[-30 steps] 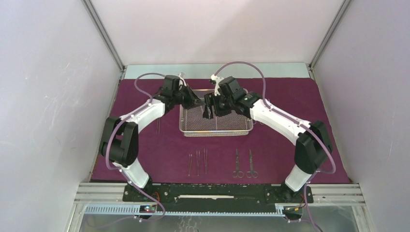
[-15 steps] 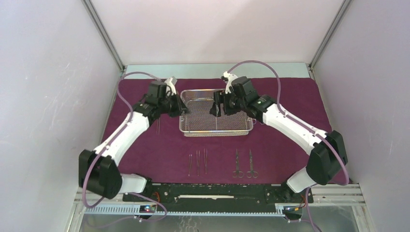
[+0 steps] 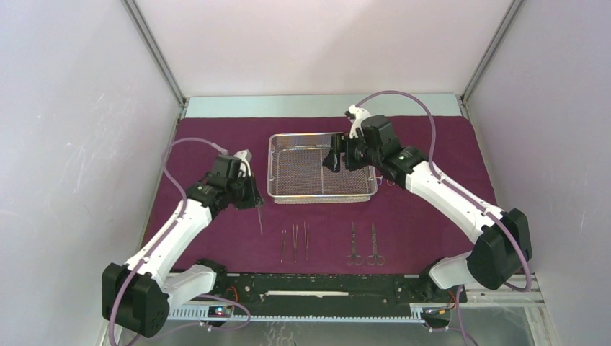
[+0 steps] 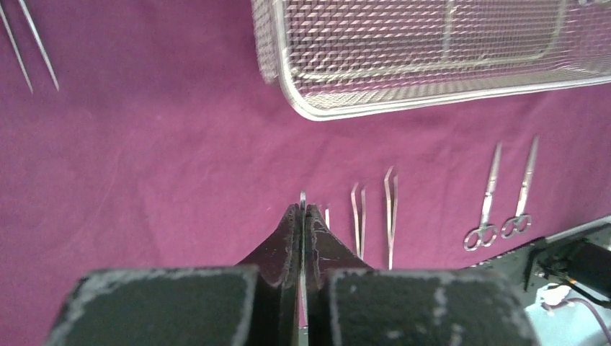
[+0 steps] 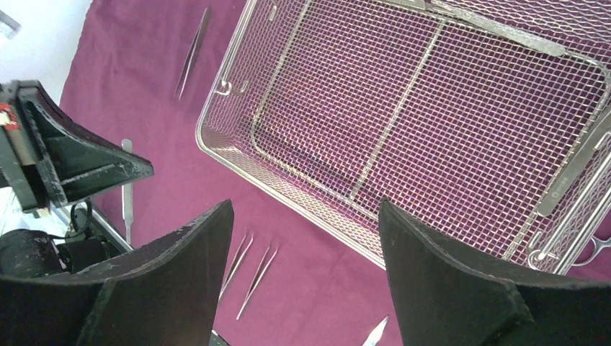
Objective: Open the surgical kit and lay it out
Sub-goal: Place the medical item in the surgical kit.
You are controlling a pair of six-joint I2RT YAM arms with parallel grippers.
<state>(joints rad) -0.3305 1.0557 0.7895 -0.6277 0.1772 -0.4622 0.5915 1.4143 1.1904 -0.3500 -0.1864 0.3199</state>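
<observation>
Left gripper (image 4: 302, 213) is clamped fully shut on one slim steel tool (image 3: 259, 220), which hangs tip-down from the fingertips over the cloth (image 3: 447, 144). Just ahead of and below that tip is the laid-out row: three tweezers (image 3: 295, 241) right by it, two scissors (image 3: 353, 245) further out to its right. All are parallel and spaced. Right gripper (image 5: 306, 205) is wide open with nothing between the jaws. It hovers over the tray (image 3: 322, 199), whose mesh floor sits directly below and ahead of the fingers. My read on progress: well past halfway. The cloth is unwrapped and spread flat, the tray is exposed on it, and five pieces are already placed. Left to do: set down the tool I'm carrying, probably at the open end of the row next to the tweezers. Then clear what's left near the right gripper. I see flat handles (image 5: 576, 169) along the tray's far and right walls. A ring-handled piece (image 3: 387, 180) sits at the tray edge under the right wrist; I can't tell if it's inside or just outside. One stray pair of tweezers (image 5: 191, 54) lies on the cloth beside the tray, off to the right gripper's upper left. It's not lined up with the row, so it likely needs moving too.
</observation>
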